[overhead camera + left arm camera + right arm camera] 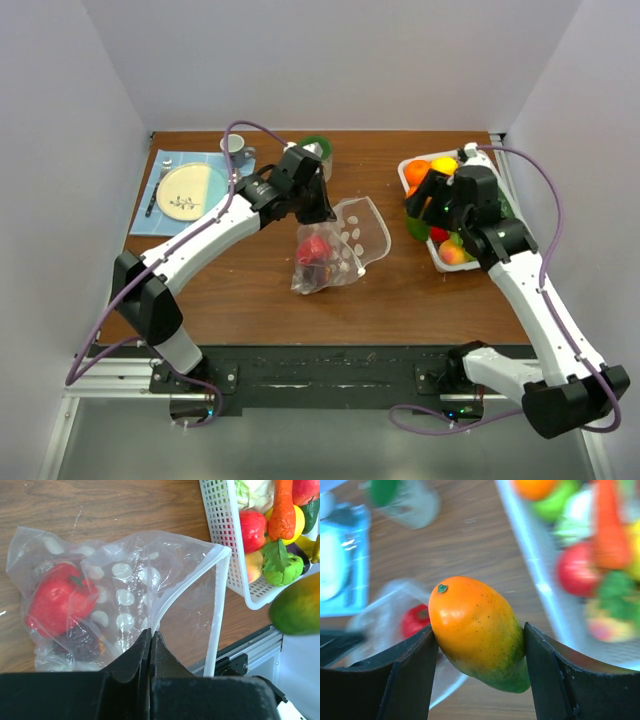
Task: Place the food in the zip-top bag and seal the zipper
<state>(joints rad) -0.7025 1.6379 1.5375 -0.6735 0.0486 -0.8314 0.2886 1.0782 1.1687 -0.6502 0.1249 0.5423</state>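
The clear dotted zip-top bag [345, 245] lies mid-table with its mouth held open toward the right. Inside it are a red tomato-like food [57, 600] and a dark piece [82, 640]. My left gripper [151, 632] is shut on the bag's mouth edge, pinching the pale zipper [218, 600] strip and lifting it. My right gripper [479, 630] is shut on an orange-and-green mango [475, 625], held in the air between the basket and the bag's mouth. In the left wrist view the mango [297, 611] hangs at the right edge. In the top view the right gripper [422, 208] is over the basket's left rim.
A white slatted basket [412, 170] at the right holds several more toy fruits and vegetables, including a carrot [282, 507]. A plate [185, 190] on a blue mat, a cup [236, 146] and a green-lidded jar [318, 150] stand at the back left.
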